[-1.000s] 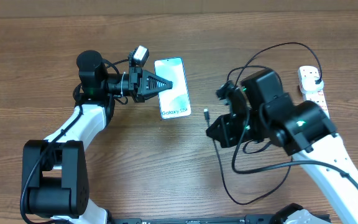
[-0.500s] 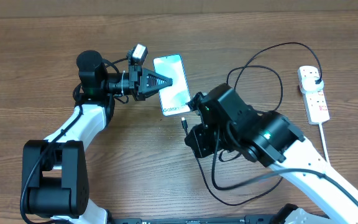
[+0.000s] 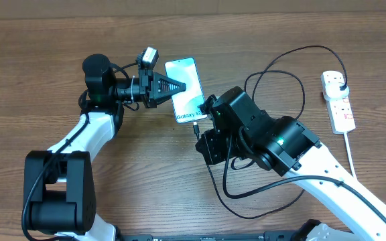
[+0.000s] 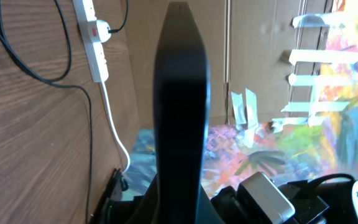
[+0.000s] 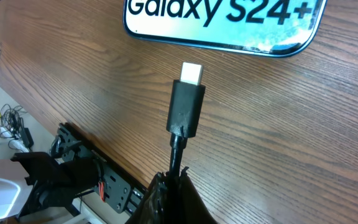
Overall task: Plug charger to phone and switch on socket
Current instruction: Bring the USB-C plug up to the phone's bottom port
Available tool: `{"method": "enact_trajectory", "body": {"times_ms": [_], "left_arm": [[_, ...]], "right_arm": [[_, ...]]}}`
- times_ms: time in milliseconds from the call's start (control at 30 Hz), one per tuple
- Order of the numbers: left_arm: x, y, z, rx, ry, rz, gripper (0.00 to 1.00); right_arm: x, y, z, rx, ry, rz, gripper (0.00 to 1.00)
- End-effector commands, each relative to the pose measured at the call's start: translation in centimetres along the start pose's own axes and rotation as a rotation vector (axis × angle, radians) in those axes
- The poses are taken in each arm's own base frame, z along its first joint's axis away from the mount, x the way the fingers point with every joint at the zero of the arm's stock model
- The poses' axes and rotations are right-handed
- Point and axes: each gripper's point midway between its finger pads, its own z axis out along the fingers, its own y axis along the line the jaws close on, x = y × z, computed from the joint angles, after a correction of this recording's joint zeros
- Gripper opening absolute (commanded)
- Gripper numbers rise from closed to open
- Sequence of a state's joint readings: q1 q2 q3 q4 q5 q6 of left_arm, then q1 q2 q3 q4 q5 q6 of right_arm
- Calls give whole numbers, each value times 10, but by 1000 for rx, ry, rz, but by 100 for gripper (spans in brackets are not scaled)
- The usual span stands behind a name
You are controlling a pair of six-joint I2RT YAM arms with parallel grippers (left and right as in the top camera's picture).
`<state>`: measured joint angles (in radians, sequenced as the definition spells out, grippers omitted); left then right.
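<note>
the phone (image 3: 185, 90) lies screen up a little left of the middle of the table (image 3: 45, 53), toward the far edge, its "galaxy" end turned to the near edge. the left gripper (image 3: 179, 87) reaches in from the left edge, its tip over the phone's left side; it is clamped on the phone. the right gripper (image 3: 200, 132) is pinched narrow on the charger (image 5: 186, 109) just behind the connector, whose metal tip points at the phone's near end, close but apart. the black cable loops back to the socket (image 3: 338, 100), which lies by the right edge toward the far corner, the plug seated at its far end.
</note>
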<state>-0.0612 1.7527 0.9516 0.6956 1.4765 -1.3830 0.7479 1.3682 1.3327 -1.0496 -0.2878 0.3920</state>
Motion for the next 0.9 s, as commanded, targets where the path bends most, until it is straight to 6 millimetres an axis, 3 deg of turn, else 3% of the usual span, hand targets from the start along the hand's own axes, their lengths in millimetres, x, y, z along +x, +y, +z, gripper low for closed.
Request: {"method": "enact_trajectory", "body": {"times_ms": [0,867], "left_arm": [[-3,-9,3,3,4,-35,4],[15,-12,8,16,104,-24,4]], "right_arm": [[-1,1,2,3,-3,0,4],[-8,-12,12,71,-13,6,4]]}}
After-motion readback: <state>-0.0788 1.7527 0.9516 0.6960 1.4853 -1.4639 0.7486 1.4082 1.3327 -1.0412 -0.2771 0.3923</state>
